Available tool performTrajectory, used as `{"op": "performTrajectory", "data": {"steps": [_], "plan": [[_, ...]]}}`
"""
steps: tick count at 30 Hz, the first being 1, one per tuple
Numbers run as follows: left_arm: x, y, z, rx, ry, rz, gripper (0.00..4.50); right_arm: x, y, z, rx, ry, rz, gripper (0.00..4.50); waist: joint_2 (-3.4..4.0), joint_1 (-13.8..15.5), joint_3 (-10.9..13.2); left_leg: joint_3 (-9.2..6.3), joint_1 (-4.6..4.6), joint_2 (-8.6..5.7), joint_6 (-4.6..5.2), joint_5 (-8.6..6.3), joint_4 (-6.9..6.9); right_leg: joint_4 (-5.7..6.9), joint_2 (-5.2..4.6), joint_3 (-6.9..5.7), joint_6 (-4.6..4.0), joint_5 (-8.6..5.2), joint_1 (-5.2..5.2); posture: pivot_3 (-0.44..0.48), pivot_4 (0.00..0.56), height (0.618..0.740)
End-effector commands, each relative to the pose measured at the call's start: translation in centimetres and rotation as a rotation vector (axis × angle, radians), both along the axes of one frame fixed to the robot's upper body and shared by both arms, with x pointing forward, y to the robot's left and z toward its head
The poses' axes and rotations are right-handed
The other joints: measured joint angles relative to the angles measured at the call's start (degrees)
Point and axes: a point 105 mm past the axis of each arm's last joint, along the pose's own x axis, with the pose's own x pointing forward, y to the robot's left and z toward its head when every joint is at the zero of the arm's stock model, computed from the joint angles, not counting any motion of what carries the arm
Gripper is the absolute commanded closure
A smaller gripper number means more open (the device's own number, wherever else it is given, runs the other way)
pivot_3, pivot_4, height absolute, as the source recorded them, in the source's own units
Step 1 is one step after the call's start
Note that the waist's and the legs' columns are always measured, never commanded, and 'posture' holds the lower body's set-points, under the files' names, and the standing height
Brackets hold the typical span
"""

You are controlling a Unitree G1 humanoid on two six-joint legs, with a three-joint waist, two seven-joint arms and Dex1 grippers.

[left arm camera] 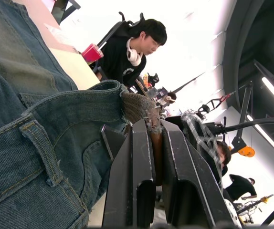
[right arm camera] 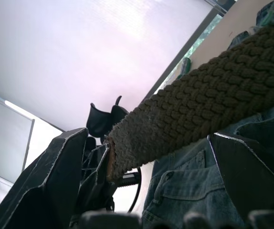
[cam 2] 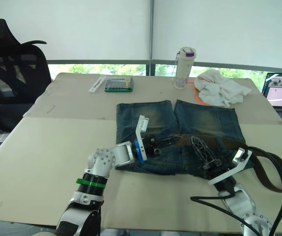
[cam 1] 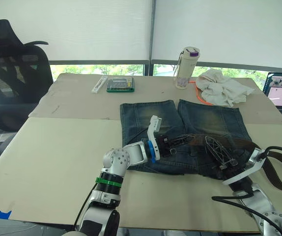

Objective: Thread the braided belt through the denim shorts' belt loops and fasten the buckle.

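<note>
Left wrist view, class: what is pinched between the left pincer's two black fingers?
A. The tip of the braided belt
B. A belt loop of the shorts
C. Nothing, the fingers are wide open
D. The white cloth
A: in the left wrist view the left pincer is closed on the frayed woven end of the braided belt, beside the waistband of the denim shorts.

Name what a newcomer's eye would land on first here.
The shorts lie flat mid-table with both hands over the waistband. The left hand pinches the belt tip; the right hand is open around the strap, which loops off to the robot's right.
</note>
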Motion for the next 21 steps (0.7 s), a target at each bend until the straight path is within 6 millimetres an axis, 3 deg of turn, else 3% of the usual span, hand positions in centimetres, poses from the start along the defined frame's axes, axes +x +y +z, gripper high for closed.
{"op": "performTrajectory", "data": {"steps": [1,10,15,21], "plan": [[-0.1,0.0,1.1,-0.027,-0.033,-0.004,4.50,-0.3,-0.3,1.4,0.001,-0.063,-0.013,1.51,0.00,0.0,0.0,0.00,0.00,0.00,0.00,0.00,0.00,0.00,0.00,0.00,0.00,0.00,0.00,0.000,0.150,0.740],[-0.1,0.0,1.0,-0.018,-0.037,-0.004,4.50,-0.1,-0.8,1.9,0.033,-0.086,-0.043,4.49,0.00,0.0,0.0,0.00,0.00,0.00,0.00,0.00,0.00,0.00,0.00,0.00,0.00,0.00,0.00,0.000,0.150,0.740],[0.0,0.1,0.7,0.007,-0.069,0.006,4.50,0.0,-0.7,1.9,0.030,-0.087,-0.044,4.49,0.00,0.0,0.0,0.00,0.00,0.00,0.00,0.00,0.00,0.00,0.00,0.00,0.00,0.00,0.00,0.000,0.150,0.740],[1.3,0.7,0.5,0.105,-0.208,0.108,2.48,0.5,-0.8,1.3,0.004,-0.053,-0.065,4.50,0.00,0.0,0.0,0.00,0.01,0.00,0.00,0.00,-0.01,0.00,0.00,0.00,0.00,0.00,0.00,0.000,0.150,0.740]]}}
